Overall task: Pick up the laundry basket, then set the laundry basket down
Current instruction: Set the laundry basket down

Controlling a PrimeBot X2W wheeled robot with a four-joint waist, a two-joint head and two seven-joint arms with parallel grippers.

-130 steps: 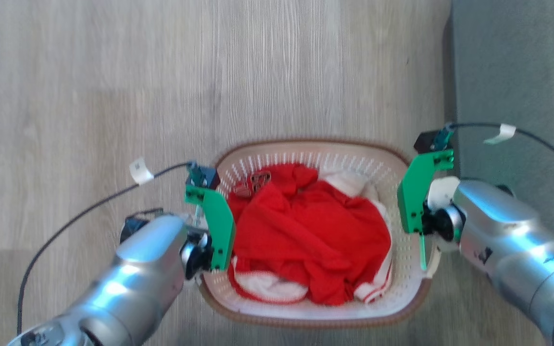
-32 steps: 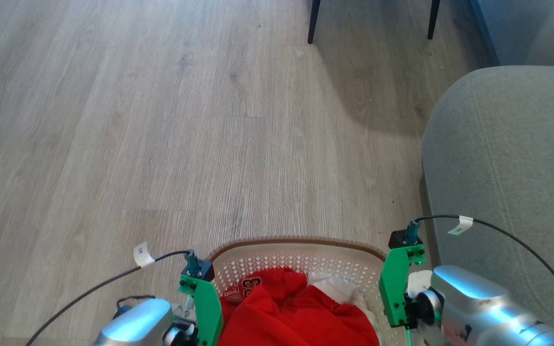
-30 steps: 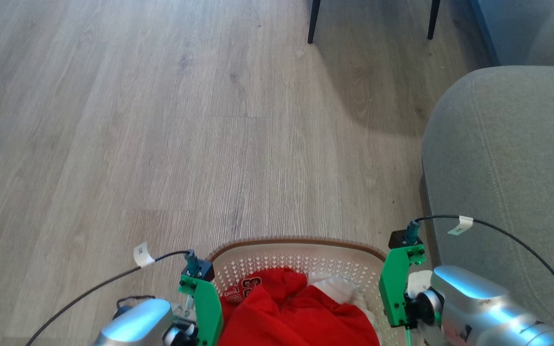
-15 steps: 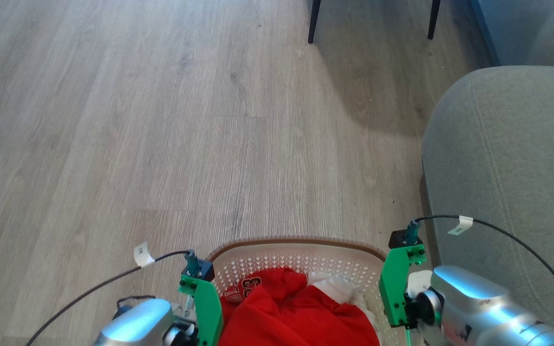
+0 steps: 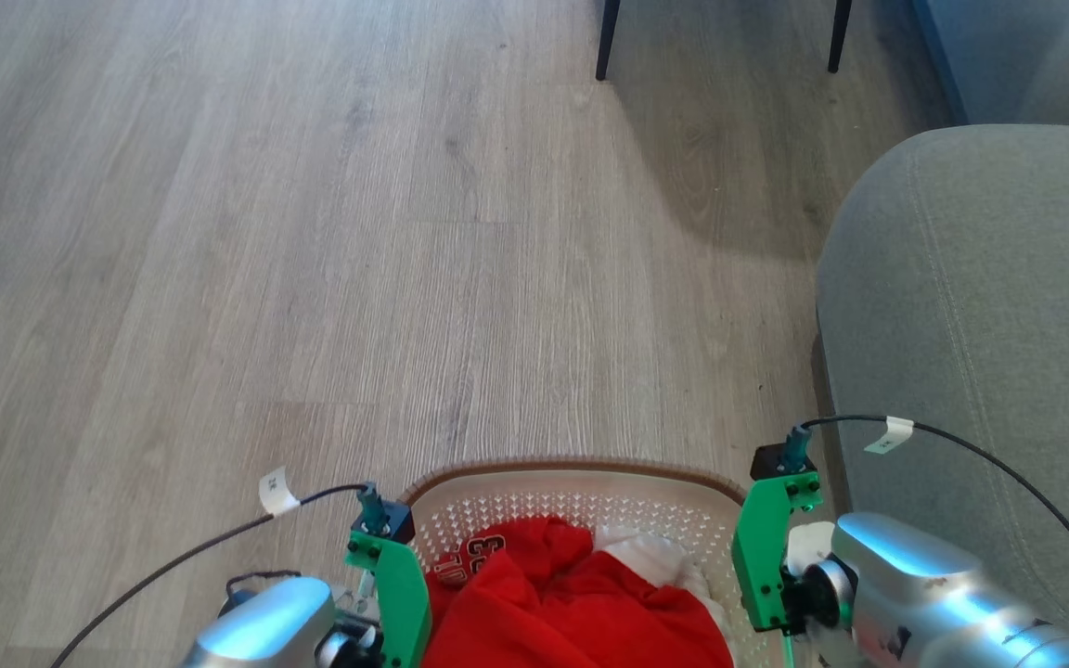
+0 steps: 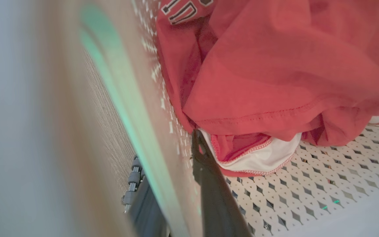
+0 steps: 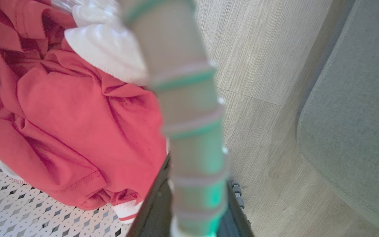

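Observation:
The laundry basket point(image 5: 572, 468), white and perforated with a brown rim, sits at the bottom centre of the head view between my two wrists. Crumpled red clothes point(image 5: 572, 612) with white trim fill it. My left gripper point(image 6: 166, 151) is shut on the basket's left wall point(image 6: 137, 98), with one dark finger point(image 6: 209, 184) inside and the other outside. My right gripper point(image 7: 199, 174) is shut on the right rim point(image 7: 189, 98), a finger on each side. The basket seems held off the wood floor point(image 5: 312, 232).
A grey sofa point(image 5: 980, 325) stands close on the right, almost touching my right forearm point(image 5: 924, 594). Two dark chair legs point(image 5: 606, 42) rise at the far top. Bare wood floor stretches ahead and to the left.
Since the oldest frame the head view has swung up from looking straight down at the basket to looking ahead across the floor. Over the last second nothing has visibly moved.

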